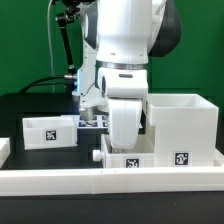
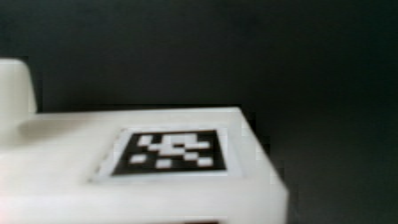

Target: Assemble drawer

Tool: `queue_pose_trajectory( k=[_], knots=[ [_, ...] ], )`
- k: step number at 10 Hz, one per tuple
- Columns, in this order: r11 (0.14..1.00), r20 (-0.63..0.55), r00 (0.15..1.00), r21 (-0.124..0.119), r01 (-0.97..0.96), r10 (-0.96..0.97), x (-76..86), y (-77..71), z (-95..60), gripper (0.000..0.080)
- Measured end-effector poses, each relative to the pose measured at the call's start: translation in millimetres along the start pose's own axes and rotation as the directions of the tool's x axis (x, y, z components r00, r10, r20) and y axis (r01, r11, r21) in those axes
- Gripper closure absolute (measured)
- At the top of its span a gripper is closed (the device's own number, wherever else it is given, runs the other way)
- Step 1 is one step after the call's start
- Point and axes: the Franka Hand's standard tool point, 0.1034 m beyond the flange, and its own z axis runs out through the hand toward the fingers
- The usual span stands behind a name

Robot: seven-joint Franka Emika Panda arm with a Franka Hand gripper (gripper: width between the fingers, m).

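The arm came straight down in the middle of the exterior view, and its hand (image 1: 125,140) sat low, right above or against the middle tray (image 1: 122,158). The fingers were hidden behind the hand's white body and the tray's wall, so I cannot tell whether the hand was spread, closed, or holding anything. The wrist view showed no fingers either, only a white flat face bearing a square tag (image 2: 173,152) above the dark desk (image 2: 267,60). A blurred white piece (image 2: 15,90) stood at its edge.

The drawer lay in three parts on the black desk. The box shell (image 1: 182,125) stood upright at the exterior view's right, with the middle tray partly slid into it. The second tray (image 1: 50,131) stood well apart at the exterior view's left, tag facing the camera. A long low rail (image 1: 90,182) ran across the front. The marker board (image 1: 93,122) lay behind, partly hidden by the arm.
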Motion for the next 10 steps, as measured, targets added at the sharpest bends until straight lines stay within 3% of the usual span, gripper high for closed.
queue_pose_trajectory(
  k=[3,8,10],
  knots=[
    [1.0,-0.006,1.0,-0.004,-0.029,0.029,11.4,3.2,-0.9,0.0758],
    [0.998,-0.005,0.998,0.002,-0.063,0.063,15.4,1.4,-0.1,0.0758],
    [1.0,0.006,1.0,-0.014,-0.027,0.027,15.0,2.8,-0.4,0.0758]
  ],
)
